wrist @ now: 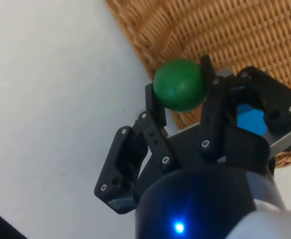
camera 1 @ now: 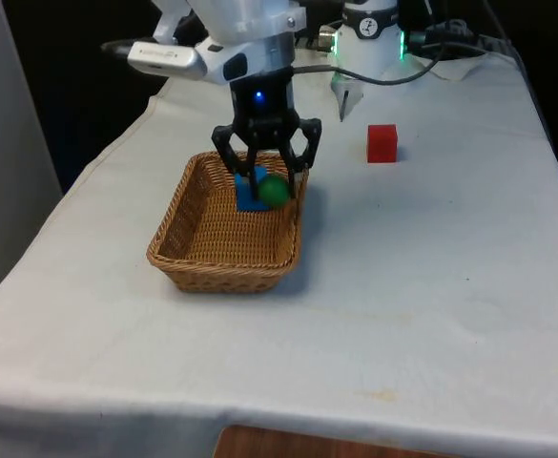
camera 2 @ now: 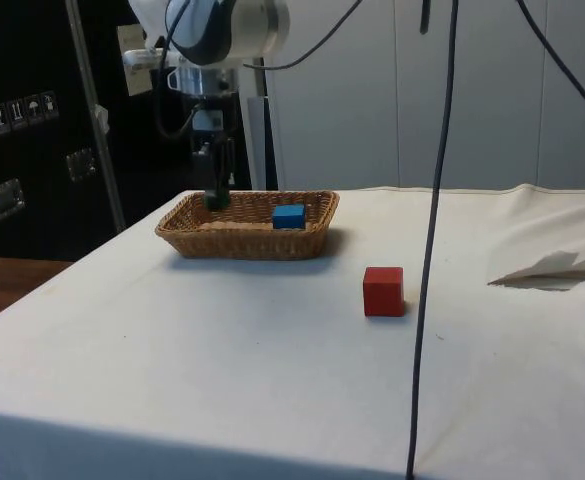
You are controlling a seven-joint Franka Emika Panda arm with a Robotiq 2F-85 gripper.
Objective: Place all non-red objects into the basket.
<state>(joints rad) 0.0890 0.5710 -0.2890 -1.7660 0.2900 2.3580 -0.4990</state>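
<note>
Green ball [wrist: 179, 84] sits clamped in the gripper [camera 1: 268, 183] above the wicker basket's [camera 1: 188, 248] edge.

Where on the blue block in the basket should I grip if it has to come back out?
Take the blue block across two opposite vertical faces, coming straight down from above. It lies flat inside the basket, whose walls probably block any sideways approach, while its top is open. The hand is shut on the green ball at the basket's rim, so release that first.
</note>
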